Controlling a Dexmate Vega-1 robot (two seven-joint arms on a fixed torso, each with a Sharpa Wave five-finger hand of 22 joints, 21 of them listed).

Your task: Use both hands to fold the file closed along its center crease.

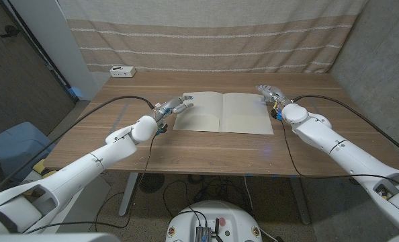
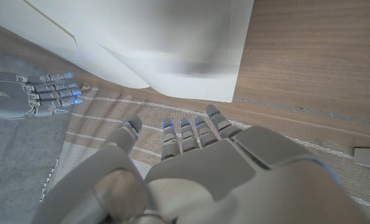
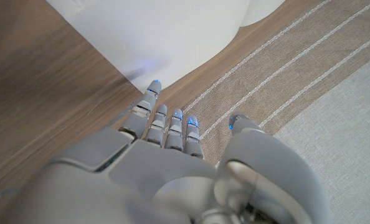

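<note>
The cream paper file (image 1: 221, 112) lay open mid-table. Left hand (image 1: 174, 106) and right hand (image 1: 270, 92) flanked it, fingers spread, empty; each should slip under its outer edge evenly.

One file (image 1: 222, 113) lies open on one wooden desk (image 1: 186, 151). One small white box (image 1: 123, 71) sits at the desk's far corner. Two robot hands are over the desk: one left hand (image 1: 173, 107) and one right hand (image 1: 269, 92). One striped curtain (image 1: 206, 33) hangs behind.
</note>
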